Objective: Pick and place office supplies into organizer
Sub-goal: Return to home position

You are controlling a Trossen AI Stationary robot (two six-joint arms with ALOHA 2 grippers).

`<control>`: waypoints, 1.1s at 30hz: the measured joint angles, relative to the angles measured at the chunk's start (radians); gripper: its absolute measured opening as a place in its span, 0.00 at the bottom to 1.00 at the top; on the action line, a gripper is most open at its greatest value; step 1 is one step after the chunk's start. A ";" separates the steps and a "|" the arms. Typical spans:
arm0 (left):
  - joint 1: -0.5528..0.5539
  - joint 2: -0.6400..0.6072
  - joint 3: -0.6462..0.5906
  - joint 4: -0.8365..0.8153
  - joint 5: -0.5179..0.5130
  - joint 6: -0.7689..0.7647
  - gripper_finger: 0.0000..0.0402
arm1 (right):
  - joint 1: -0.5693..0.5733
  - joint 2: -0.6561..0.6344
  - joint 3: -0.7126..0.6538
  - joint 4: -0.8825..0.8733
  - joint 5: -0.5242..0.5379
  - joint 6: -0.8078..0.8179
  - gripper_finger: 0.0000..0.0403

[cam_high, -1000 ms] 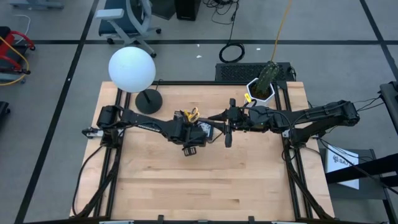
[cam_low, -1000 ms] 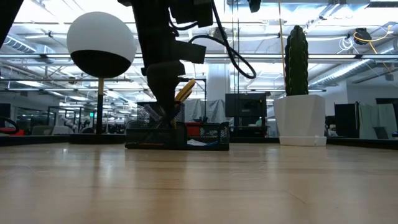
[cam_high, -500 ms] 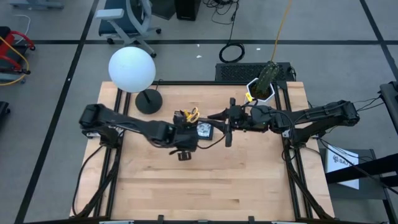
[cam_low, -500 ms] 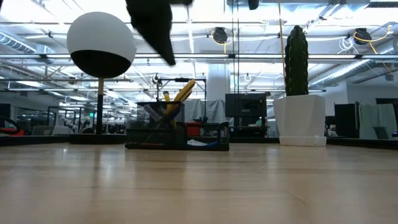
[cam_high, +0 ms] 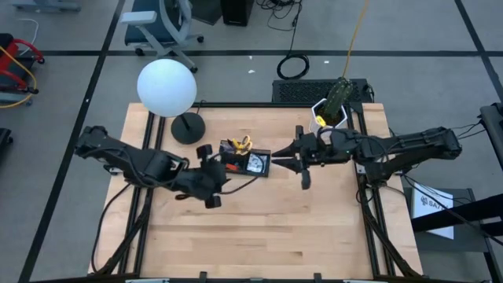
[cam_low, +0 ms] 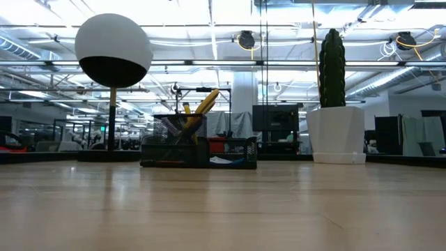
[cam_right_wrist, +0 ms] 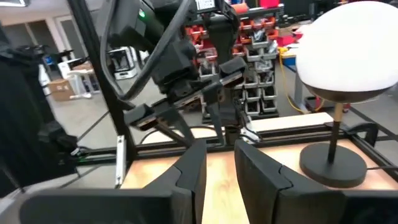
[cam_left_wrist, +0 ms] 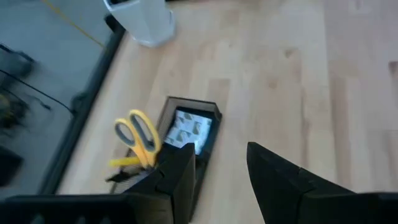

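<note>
The black organizer [cam_high: 245, 161] stands on the table's far middle. The yellow-handled scissors [cam_left_wrist: 138, 133] stick up from its taller cup [cam_low: 180, 136], handles on top, with a yellow pen [cam_left_wrist: 124, 162] beside them. A pale patterned pad [cam_left_wrist: 189, 128] lies in the lower tray. My left gripper [cam_left_wrist: 221, 167] hangs open and empty, high above the table on the organizer's near left [cam_high: 220, 174]. My right gripper [cam_right_wrist: 219, 155] hovers level to the organizer's right [cam_high: 281, 156], pointing left. Its fingers stand a narrow gap apart with nothing between them. Neither gripper shows in the low view.
A lamp with a white globe [cam_high: 167, 86] and a round black base [cam_high: 189, 127] stands at the far left. A white pot with a cactus [cam_high: 332, 110] stands at the far right. Bare wood fills the near half of the table [cam_high: 259, 236].
My left gripper has risen from the organizer's cup and drawn back toward the table's left and near edge, leaving the low view. The scissors stay standing in the cup. My right gripper has shifted a little toward the table's right edge.
</note>
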 joint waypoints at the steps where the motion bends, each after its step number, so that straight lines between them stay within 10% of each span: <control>1: -0.012 0.000 0.000 -0.003 -0.030 0.002 0.38 | 0.002 -0.014 0.000 -0.017 -0.001 0.000 0.19; 7: -0.059 0.000 -0.001 0.052 -0.151 0.012 0.38 | 0.002 -0.105 0.000 -0.141 -0.001 0.000 0.19; 17: -0.117 0.000 -0.001 0.243 0.047 0.198 0.38 | 0.044 -0.167 -0.006 -0.194 0.000 0.018 0.19; 33: -0.067 -0.018 -0.090 0.383 0.074 0.302 0.38 | 0.077 -0.173 -0.078 0.009 0.002 -0.083 0.19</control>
